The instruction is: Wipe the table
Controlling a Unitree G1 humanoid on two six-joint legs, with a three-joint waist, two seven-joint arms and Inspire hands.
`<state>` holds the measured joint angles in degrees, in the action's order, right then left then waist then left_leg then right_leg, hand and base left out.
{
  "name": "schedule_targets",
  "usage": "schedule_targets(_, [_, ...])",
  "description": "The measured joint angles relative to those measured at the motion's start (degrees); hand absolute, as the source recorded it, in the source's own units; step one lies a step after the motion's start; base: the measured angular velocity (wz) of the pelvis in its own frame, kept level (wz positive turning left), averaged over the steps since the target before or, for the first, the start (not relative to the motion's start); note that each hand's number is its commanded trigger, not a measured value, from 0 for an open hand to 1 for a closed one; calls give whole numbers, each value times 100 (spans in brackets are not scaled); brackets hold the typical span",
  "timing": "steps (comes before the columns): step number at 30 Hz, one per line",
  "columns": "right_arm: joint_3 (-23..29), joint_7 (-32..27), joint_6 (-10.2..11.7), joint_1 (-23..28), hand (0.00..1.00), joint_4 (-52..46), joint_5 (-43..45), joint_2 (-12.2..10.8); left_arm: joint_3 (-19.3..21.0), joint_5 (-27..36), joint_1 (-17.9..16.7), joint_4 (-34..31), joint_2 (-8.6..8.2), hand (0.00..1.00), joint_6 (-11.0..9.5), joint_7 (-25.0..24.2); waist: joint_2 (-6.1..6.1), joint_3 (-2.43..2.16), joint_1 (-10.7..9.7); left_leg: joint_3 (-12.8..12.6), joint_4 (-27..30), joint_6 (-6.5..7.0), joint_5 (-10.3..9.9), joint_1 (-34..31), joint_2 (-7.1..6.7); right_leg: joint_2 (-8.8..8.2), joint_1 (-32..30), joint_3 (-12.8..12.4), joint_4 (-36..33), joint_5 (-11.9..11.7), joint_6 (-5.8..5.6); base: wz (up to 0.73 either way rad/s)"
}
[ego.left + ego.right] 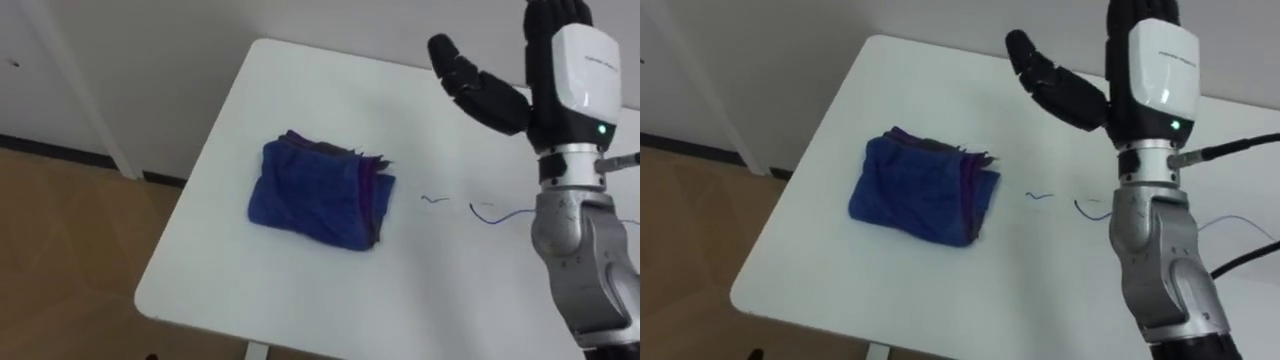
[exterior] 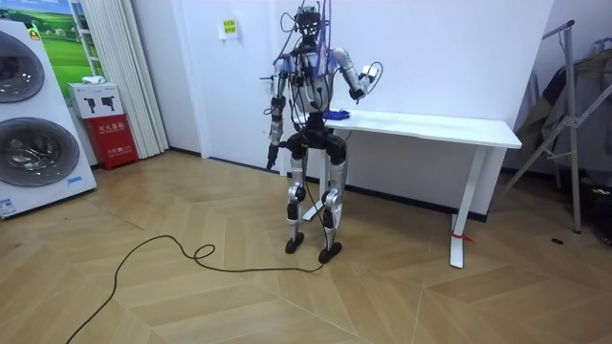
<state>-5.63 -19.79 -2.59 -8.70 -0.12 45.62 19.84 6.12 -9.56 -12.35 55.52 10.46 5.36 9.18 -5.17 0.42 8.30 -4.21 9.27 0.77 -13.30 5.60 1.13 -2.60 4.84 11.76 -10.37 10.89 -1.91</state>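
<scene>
Left eye view: the cloth [image 1: 320, 192] lies on the table [image 1: 300, 290]. The right hand [image 1: 492, 97] hovers to its right, fingers straight, empty, likely ready to grab it.

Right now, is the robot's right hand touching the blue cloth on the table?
Apart. The left eye view shows the right hand raised, fingers straight, with bare white table between it and the folded blue cloth.

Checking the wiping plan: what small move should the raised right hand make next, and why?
Probably lower the open right hand onto the folded blue cloth: it hangs above the white table holding nothing, and blue scribbles lie beside the cloth.
</scene>
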Motion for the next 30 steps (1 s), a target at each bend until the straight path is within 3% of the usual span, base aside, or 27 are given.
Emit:
schedule_targets(4, [-402,117,-9,-20,0,173,81,7,-76,-7,63,21,45,0,-76,-1,-66,-2,174,42,-3,0,0,-26,2,12,12,10,81,0,1,2])
schedule_targets(8, [-939,316,5,-30,0,347,382,33,-306,-12,92,128,109,0,-91,-32,-97,12,186,172,-14,-6,3,-45,1,17,23,97,81,-1,1,10])
schedule_targets(15, [-1166,691,9,-37,0,740,471,32,-313,-25,165,62,121,0,-111,-132,-105,14,323,421,-21,-6,4,-45,1,18,17,258,51,0,1,9])
schedule_targets(16, [-1185,695,5,-39,0,870,473,32,-315,-24,157,34,130,0,-117,-141,-96,21,350,592,-34,-7,5,-10,17,32,8,264,-21,0,0,0])
schedule_targets(18, [-1283,694,-6,-41,0,1140,566,27,-315,-29,158,28,156,0,-117,-140,-36,77,418,996,-53,-15,11,80,119,79,-86,301,-237,38,58,-15])
schedule_targets(19, [-1393,709,0,-41,0,1289,804,16,-305,-43,158,26,217,0,-116,-138,-127,21,476,1175,-48,-20,9,21,101,83,-35,329,-67,-1,100,-22])
schedule_targets(21, [-1567,747,-10,-121,0,1374,1023,10,-294,-159,160,39,236,0,-114,-138,-248,93,437,1012,234,-57,-15,-187,-19,1,143,217,198,-76,145,11])
schedule_targets(22, [-1589,744,-22,-115,0,1543,1099,-26,-318,-246,233,39,216,0,-126,-165,-393,143,407,761,557,-181,-123,-589,-206,-173,193,-269,290,-85,156,74])
schedule_targets(23, [-1550,761,-97,-122,0,1706,1099,21,-453,-265,363,-20,171,0,-155,-221,-389,129,399,603,87,-79,195,-1037,-271,-225,121,-444,260,-62,120,71])
schedule_targets(24, [-1544,775,-139,-130,0,1829,1093,-19,-521,-268,393,-34,191,0,-194,-233,-448,115,487,455,177,93,478,-1103,-281,-271,73,-473,222,-14,48,33])
schedule_targets(25, [-1561,864,-127,-151,0,1963,1130,-63,-542,-262,410,-18,168,0,-201,-234,-447,107,656,415,152,113,536,-1027,-279,-280,-26,-356,146,25,-103,-7])
schedule_targets(26, [-1565,902,-39,-148,0,1971,1227,-73,-576,-261,403,41,168,0,-187,-235,-353,135,747,531,185,113,536,-978,-269,-189,-65,-250,171,64,-92,-18])
schedule_targets(27, [-1565,907,-5,-154,0,1945,1285,-71,-578,-268,400,61,167,0,-173,-235,-328,127,796,674,181,113,536,-942,-243,-133,-164,-218,172,70,-72,-15])
schedule_targets(28, [-1576,932,0,-161,0,1823,1423,-71,-566,-383,393,75,171,0,-155,-235,-230,121,857,980,149,106,532,-880,-165,-8,-466,-202,209,4,22,-25])
schedule_targets(29, [-1603,940,3,-155,0,1674,1621,-68,-552,-502,333,81,192,0,-147,-236,-168,138,866,1079,140,54,499,-788,-159,42,-757,-173,400,-297,110,-19])
schedule_targets(30, [-1626,933,2,-135,0,1655,1712,-62,-518,-538,304,120,178,0,-143,-235,-96,115,861,1082,129,3,448,-703,-145,30,-809,-43,284,-480,290,0])
